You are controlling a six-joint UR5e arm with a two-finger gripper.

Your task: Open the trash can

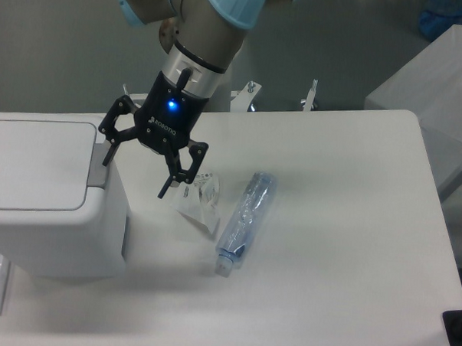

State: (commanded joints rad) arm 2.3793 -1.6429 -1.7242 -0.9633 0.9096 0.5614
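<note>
So the trash can (pixel 49 199) sits at the left edge of the frame, lid down flat. The gripper (pixel 136 176) hangs just right of its grey tab (pixel 98 175), fingers spread wide, holding nothing (a plastic bottle (pixel 246 220) lies mid-table).

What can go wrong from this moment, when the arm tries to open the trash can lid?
1. The gripper is open beside the grey tab of the trash can, whose lid lies closed. A finger could slip off the small tab.
2. The crumpled clear wrapper and plastic bottle lie just below the gripper. A low swing might knock them.
</note>
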